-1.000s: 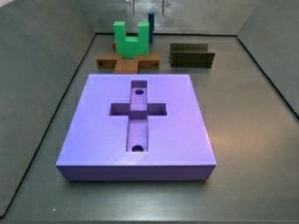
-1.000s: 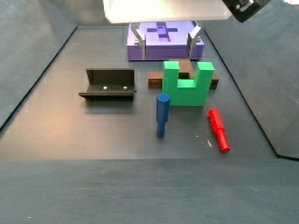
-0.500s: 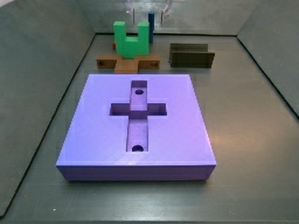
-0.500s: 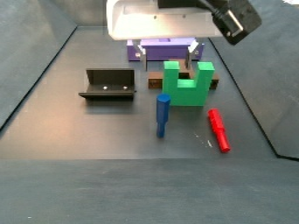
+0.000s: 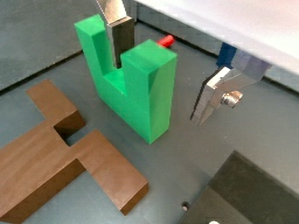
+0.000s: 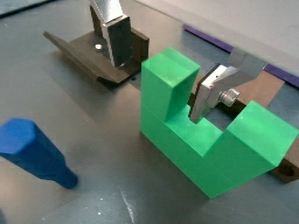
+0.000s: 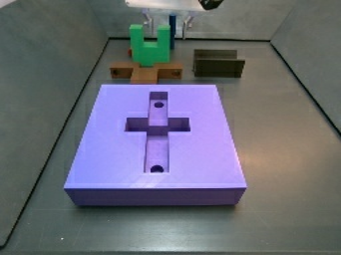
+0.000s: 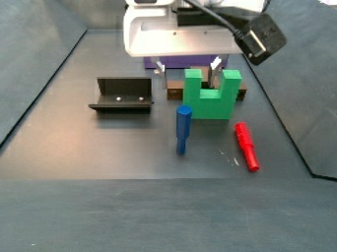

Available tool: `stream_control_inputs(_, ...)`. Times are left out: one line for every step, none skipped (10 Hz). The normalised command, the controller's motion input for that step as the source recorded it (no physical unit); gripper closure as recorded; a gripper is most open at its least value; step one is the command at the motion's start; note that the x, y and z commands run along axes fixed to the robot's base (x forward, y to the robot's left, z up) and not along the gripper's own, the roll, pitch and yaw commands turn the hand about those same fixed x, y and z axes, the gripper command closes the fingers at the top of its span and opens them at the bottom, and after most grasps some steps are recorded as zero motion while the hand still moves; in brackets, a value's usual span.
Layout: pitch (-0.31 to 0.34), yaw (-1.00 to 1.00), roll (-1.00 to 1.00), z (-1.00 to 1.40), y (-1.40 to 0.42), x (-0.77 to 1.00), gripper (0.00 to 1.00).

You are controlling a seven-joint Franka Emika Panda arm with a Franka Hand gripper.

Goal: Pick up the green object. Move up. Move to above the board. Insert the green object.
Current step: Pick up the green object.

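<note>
1. Compared with one second ago, the gripper (image 8: 188,68) has come down: its white body now sits low over the green object (image 8: 211,93), where before it was high at the edge of the picture, and nothing else on the floor has moved.
2. The board (image 7: 159,144) is the largest thing, one purple slab lying flat on the grey floor, with one cross-shaped recess and two small round holes in its top. In a side view its long axis runs away from the camera toward the green object.
3. One fixture (image 8: 121,96), dark and L-shaped, stands on the floor beside the other pieces, apart from them.
4. One brown cross piece (image 5: 65,156) lies flat on the floor, just behind the green object and touching or nearly touching its base.
5. The green object, only one, stands upright on the floor between the board and the blue peg, with its two prongs pointing up and the notch open to the top.
6. The gripper is wide open around one prong. In a wrist view one finger (image 5: 117,31) stands in the notch and the other finger (image 5: 214,90) is outside the prong; neither pad presses the green surface, so nothing is held.
7. One blue peg (image 8: 184,129) stands upright near the green object, on the side away from the board.
8. One red peg (image 8: 245,145) lies flat beside it, apart from the blue one.
</note>
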Motion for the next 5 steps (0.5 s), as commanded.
stream_control_inputs(0.000, -0.03, -0.09, -0.05, 0.00, 0.07, 0.00)
stream_control_inputs(0.000, -0.01, -0.03, 0.00, 0.00, 0.03, 0.00)
stream_control_inputs(0.000, 0.00, 0.00, 0.00, 0.00, 0.00, 0.00)
stream_control_inputs(0.000, 0.00, 0.00, 0.00, 0.00, 0.00, 1.00)
stream_control_inputs(0.000, 0.00, 0.00, 0.00, 0.00, 0.00, 1.00)
